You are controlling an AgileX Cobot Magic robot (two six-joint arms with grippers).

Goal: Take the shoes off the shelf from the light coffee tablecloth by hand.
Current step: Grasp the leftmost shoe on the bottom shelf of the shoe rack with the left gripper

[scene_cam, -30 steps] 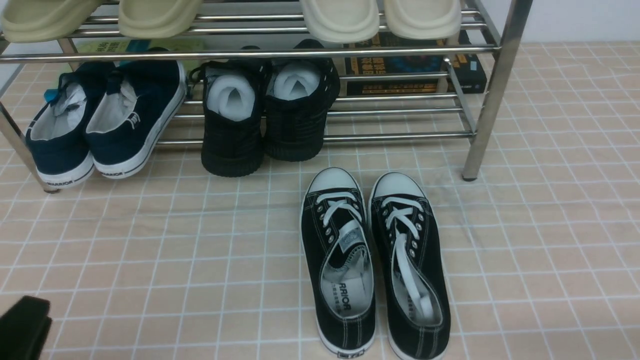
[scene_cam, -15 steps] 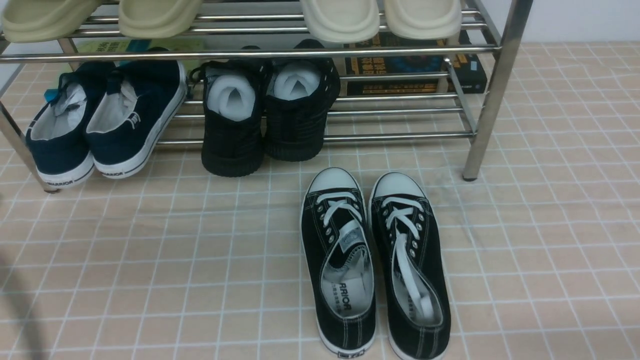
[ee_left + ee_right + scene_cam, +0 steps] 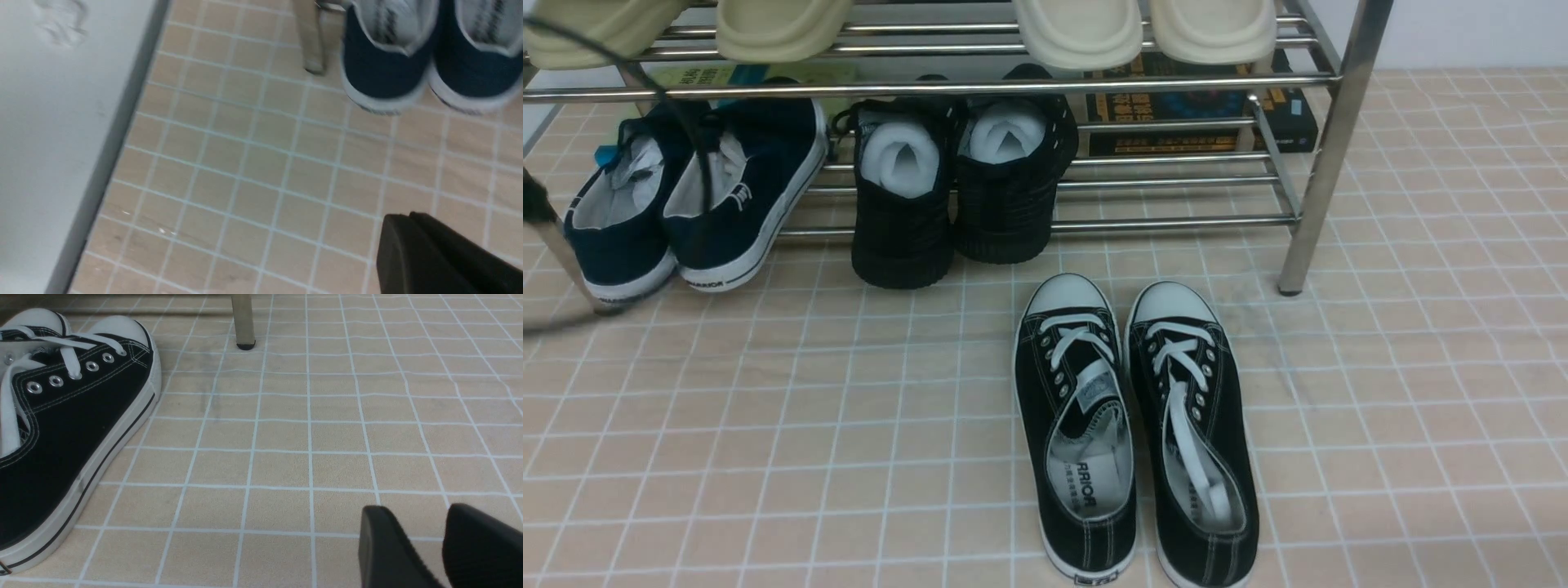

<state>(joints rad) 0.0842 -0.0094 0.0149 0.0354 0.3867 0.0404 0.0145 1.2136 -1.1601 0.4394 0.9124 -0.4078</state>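
Note:
The navy-blue shoes (image 3: 686,212) sit on the lower tier of the chrome shelf (image 3: 931,86) at its left end, with their white heels toward me and hanging over the light coffee tablecloth (image 3: 809,408). Both heels also show in the left wrist view (image 3: 384,77). My left gripper (image 3: 394,222) hangs over the cloth short of those heels, empty, its black fingers pressed together. In the front view only a blurred dark streak of the left arm (image 3: 533,200) shows beside the shoes. My right gripper (image 3: 412,516) is open and empty, low over the cloth.
Black lace-up sneakers (image 3: 1135,433) stand on the cloth at centre, left of my right gripper (image 3: 61,428). Black knit shoes with white foam (image 3: 956,196) sit on the lower tier. Cream slippers (image 3: 1078,28) lie on top and books (image 3: 1201,106) behind. A shelf leg (image 3: 310,41) stands beside the navy heels.
The left arm has left the bottom-left corner of the front view and now shows as a blurred streak higher up, by the navy shoes. The shoes and the right arm have not moved.

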